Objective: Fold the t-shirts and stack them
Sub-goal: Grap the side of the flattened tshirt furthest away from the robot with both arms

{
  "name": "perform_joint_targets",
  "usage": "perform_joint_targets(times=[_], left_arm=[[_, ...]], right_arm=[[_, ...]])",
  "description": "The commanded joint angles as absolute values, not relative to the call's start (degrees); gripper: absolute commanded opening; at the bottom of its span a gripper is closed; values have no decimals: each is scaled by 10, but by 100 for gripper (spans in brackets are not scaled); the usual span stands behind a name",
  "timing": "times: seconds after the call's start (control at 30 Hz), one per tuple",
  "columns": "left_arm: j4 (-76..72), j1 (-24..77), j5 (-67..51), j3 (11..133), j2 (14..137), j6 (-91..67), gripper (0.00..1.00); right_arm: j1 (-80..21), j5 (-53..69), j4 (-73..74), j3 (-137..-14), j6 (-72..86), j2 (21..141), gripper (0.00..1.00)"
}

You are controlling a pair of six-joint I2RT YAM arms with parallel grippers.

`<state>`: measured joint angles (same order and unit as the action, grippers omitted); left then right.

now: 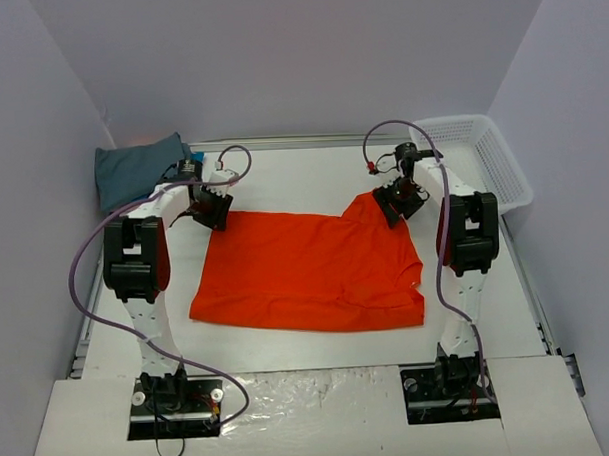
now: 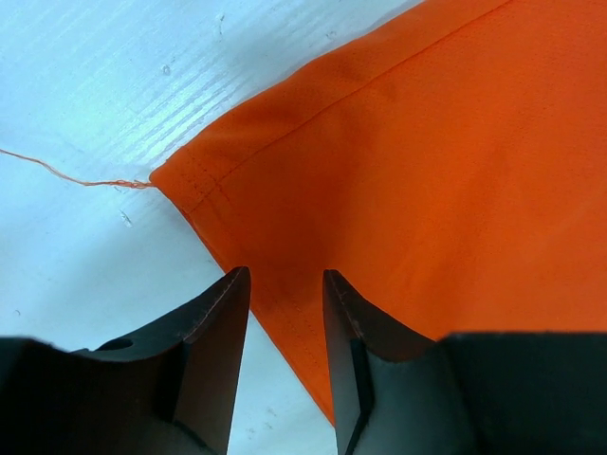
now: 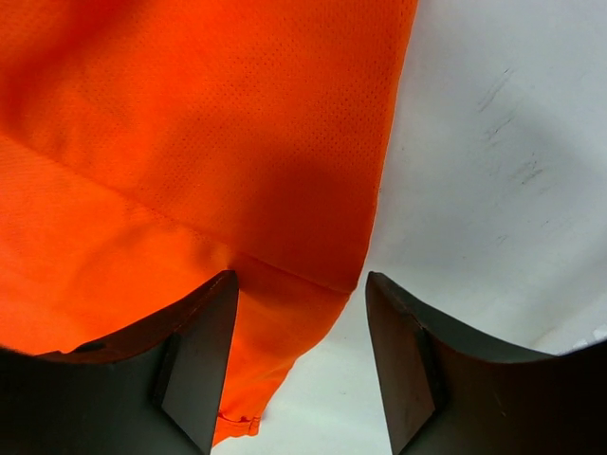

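Orange t-shirt [image 1: 306, 273] lies spread flat in the middle of the white table [image 1: 312, 168], its long side running from 9 o'clock to 3 o'clock in the overhead view. Its near edge is slightly bowed. At 1 o'clock the cloth rises to a small peak that reaches toward the right gripper [image 1: 399, 207].

The left gripper [image 1: 212, 213] sits at the shirt's 11 o'clock corner. From its wrist camera, its two dark fingers [image 2: 213, 332] stand apart with a narrow gap between them. The hemmed side edge of the shirt runs under that gap and lies flat on the table rather than being pinched. A loose orange thread [image 2: 76, 175] trails from the hemmed corner toward 9 o'clock.

The right gripper's fingers [image 3: 204, 332] are spread wider. One tip is over the orange cloth and the other over bare table at 3 o'clock, with the shirt's edge passing between them. Nothing is clamped there. A seam crosses the cloth just ahead of the tips.

At 10 o'clock on the table, against the left wall, rests a folded dark grey-teal t-shirt [image 1: 137, 169], with a sliver of bright blue cloth [image 1: 195, 155] showing at its 3 o'clock side. It lies well apart from the orange shirt. A white mesh basket [image 1: 503, 171] stands at 2 o'clock in the far right corner.
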<state>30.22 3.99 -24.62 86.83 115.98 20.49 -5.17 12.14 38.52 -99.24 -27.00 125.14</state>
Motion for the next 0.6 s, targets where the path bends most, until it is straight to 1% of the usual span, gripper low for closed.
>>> perform_joint_targets(times=[0.0, 0.1, 0.13, 0.17, 0.27, 0.3, 0.37, 0.4, 0.57], left_arm=[[287, 34, -237, 888, 1146, 202, 35], [287, 33, -239, 888, 1150, 203, 36], [286, 33, -238, 887, 1150, 203, 36], [283, 33, -238, 885, 1149, 202, 36], [278, 33, -234, 884, 1150, 202, 37], [276, 33, -232, 886, 1150, 204, 37], [272, 31, -228, 889, 1152, 203, 37], [266, 29, -224, 890, 1153, 201, 37], [257, 23, -237, 918, 1175, 182, 41]], right_arm=[[-46, 98, 400, -1004, -263, 1259, 52], [-42, 98, 396, -996, -264, 1267, 51], [-40, 99, 394, -994, -264, 1272, 45], [-40, 101, 393, -992, -266, 1274, 41], [-38, 103, 392, -984, -270, 1280, 21], [-39, 104, 391, -979, -270, 1280, 11], [-39, 105, 390, -976, -272, 1281, 2], [-38, 105, 389, -972, -273, 1281, 0], [-38, 105, 389, -969, -274, 1282, 0]])
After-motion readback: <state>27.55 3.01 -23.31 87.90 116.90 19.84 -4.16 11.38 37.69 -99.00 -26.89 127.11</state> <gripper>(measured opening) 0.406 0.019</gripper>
